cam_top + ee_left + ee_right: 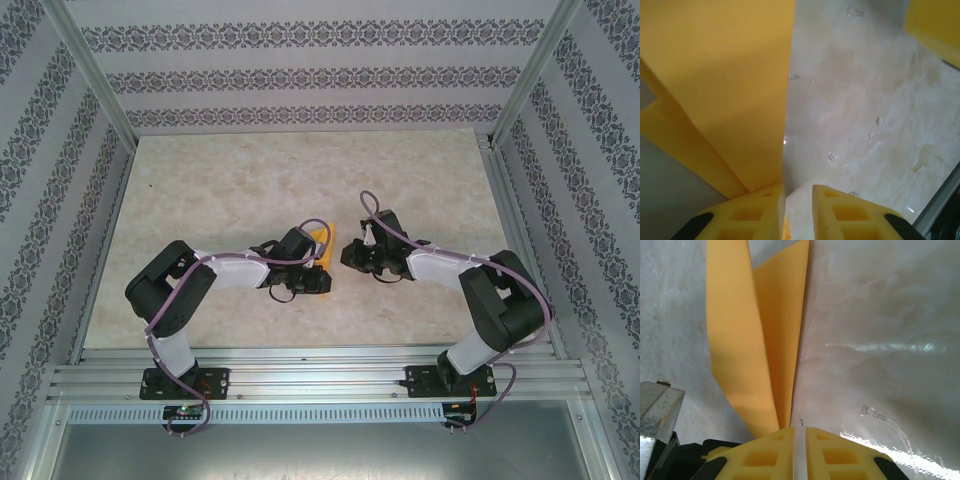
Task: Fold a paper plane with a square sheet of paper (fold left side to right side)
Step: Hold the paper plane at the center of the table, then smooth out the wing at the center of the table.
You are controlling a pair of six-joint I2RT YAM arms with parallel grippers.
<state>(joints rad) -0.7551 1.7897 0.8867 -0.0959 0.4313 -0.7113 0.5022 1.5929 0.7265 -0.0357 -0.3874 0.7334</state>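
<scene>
The orange-yellow sheet of paper (321, 243) stands partly folded near the middle of the counter (250, 180), between the two claws. We see the left claw (799, 192) open by a narrow gap, with the paper's edge running down to one finger's inner side. The right claw (799, 431) is all but closed at the paper's narrow end; we cannot tell whether it pinches it.
</scene>
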